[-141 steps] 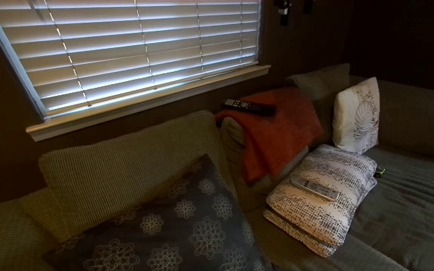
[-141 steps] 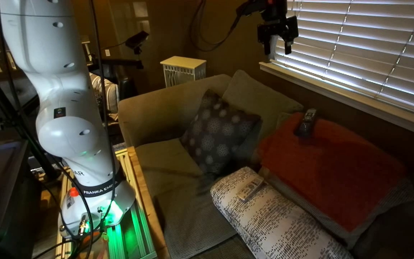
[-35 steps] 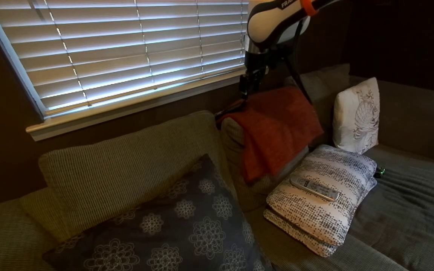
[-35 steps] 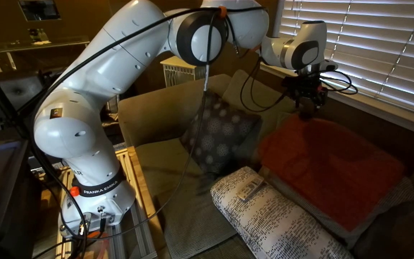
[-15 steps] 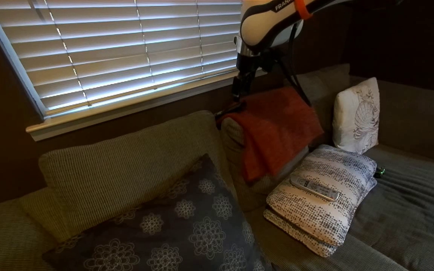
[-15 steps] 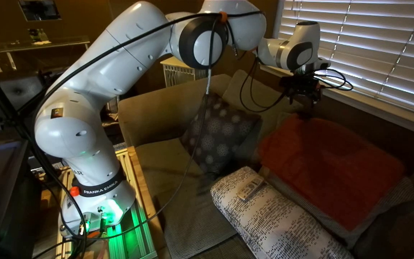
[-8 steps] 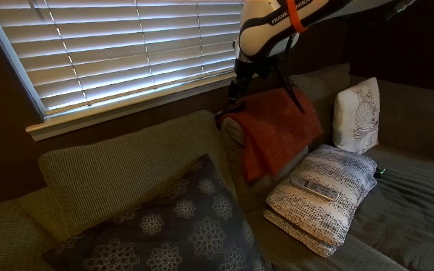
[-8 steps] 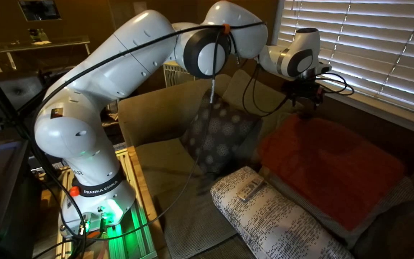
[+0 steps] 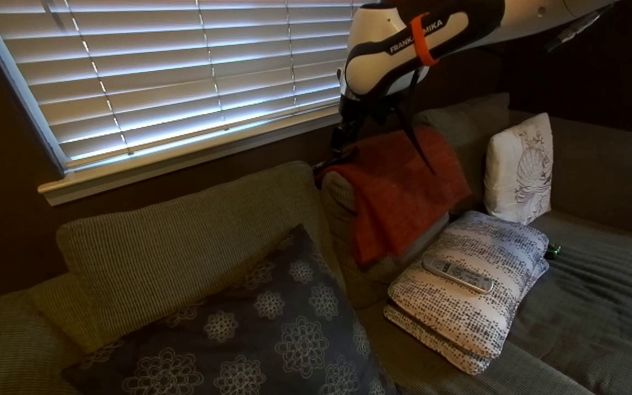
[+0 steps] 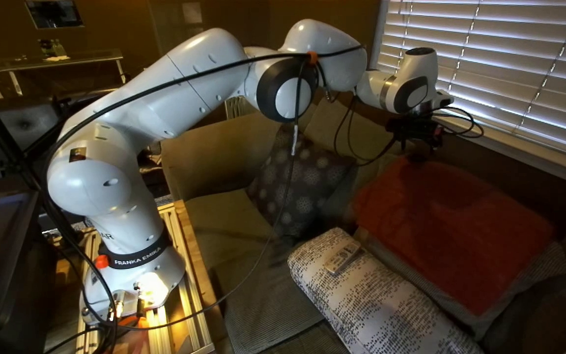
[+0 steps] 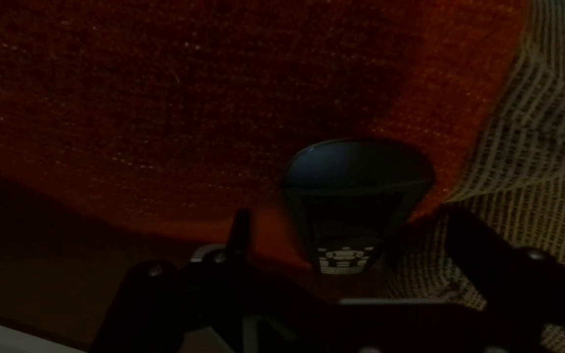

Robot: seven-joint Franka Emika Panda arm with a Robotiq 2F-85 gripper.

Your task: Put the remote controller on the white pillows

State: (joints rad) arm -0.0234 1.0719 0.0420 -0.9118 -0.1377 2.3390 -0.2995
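The black remote controller (image 11: 346, 211) lies on the top edge of the orange-red blanket (image 11: 214, 98), its wide end nearest in the wrist view. In an exterior view it is a dark shape (image 9: 327, 163) partly hidden under the gripper. My gripper (image 11: 351, 223) is open, with one finger on each side of the remote and a gap on both sides. In an exterior view the gripper (image 10: 418, 146) hangs just above the blanket's back edge. The white pillows (image 9: 475, 323) lie stacked on the sofa seat, in front of the blanket; they also show in an exterior view (image 10: 386, 300).
A pale grey remote (image 9: 458, 274) lies on the top white pillow. A dark grey flowered cushion (image 9: 261, 329) leans on the sofa. A white printed cushion (image 9: 519, 170) stands at the far side. The window sill (image 9: 212, 151) and blinds are close behind the gripper.
Since the oldest frames the arm has come down over the blanket, and the black remote lies turned and farther back. In the last second the gripper has lowered slightly. The base light changed from green to yellow-white.
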